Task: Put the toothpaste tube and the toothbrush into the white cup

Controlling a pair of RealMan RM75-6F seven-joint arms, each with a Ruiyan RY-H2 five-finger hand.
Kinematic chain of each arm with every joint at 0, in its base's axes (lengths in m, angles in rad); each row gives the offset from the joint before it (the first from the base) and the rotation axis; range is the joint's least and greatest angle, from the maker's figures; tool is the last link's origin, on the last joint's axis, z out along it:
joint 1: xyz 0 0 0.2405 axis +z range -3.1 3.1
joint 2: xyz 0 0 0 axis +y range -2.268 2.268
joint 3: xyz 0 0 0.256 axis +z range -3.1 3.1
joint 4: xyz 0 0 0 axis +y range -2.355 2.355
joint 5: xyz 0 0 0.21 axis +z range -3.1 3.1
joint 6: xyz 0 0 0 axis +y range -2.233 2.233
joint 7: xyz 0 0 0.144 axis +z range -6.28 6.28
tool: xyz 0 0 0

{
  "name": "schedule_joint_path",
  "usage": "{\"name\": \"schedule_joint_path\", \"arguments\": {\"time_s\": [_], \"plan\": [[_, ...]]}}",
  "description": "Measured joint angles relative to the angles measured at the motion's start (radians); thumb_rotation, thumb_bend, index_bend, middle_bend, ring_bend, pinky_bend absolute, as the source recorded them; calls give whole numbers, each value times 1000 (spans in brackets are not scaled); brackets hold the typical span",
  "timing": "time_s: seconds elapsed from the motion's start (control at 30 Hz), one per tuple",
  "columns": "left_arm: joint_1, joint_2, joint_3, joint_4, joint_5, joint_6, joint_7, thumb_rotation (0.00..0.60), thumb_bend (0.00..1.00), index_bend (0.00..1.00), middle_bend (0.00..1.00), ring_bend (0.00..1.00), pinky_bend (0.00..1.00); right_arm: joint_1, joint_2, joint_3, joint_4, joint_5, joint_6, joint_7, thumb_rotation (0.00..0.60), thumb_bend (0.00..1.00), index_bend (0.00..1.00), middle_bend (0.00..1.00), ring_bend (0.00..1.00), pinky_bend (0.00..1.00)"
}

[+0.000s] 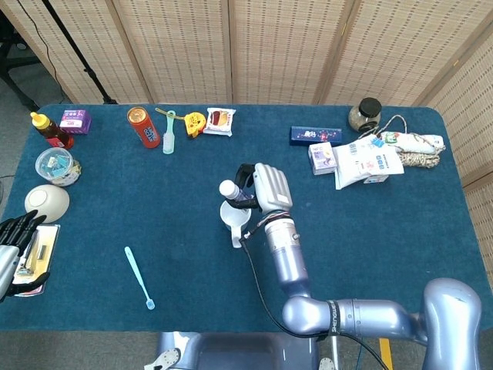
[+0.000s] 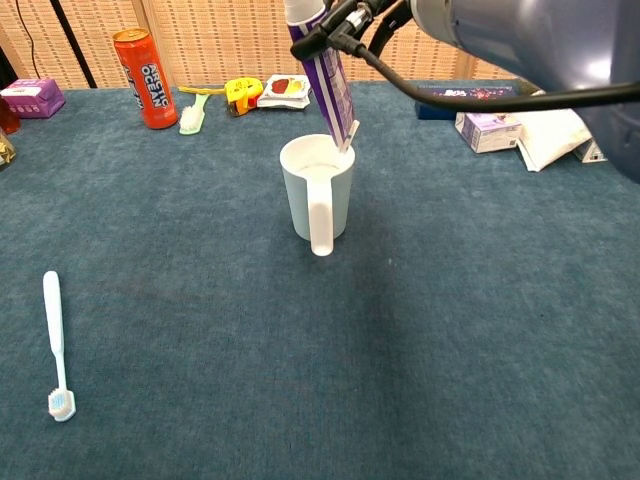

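Chest view: my right hand [image 1: 266,189] grips the glossy purple toothpaste tube [image 2: 322,72] upright, its flat crimped end at the white cup's [image 2: 317,187] rim at 1 o'clock. Bare blue felt surrounds the cup. At 8 o'clock lies the slim toothbrush [image 2: 55,344]. My left hand [image 1: 15,248] hovers open-fingered at the table's edge.

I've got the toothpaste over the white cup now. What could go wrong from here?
1. The toothpaste tube hangs tilted, its flat end at the far rim of the white cup. Let go now and it could catch the rim and drop outside.
2. Pushing down against that rim might tip the cup.
3. The right robot hand partly hides the cup in the head view, so judge alignment from the chest view.
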Motion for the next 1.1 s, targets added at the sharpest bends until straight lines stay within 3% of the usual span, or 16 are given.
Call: {"name": "schedule_joint_path", "arguments": {"time_s": [0.5, 1.1], "plan": [[2, -1, 1, -4, -1, 1, 10, 600, 202, 0, 0, 0, 0, 35, -61, 6, 47, 30, 25, 25, 600, 350, 650, 600, 531, 545], [-3, 0, 5, -6, 3, -13, 13, 600, 202, 0, 0, 0, 0, 4, -83, -45, 94, 21, -34, 87, 600, 350, 650, 600, 526, 509]]}}
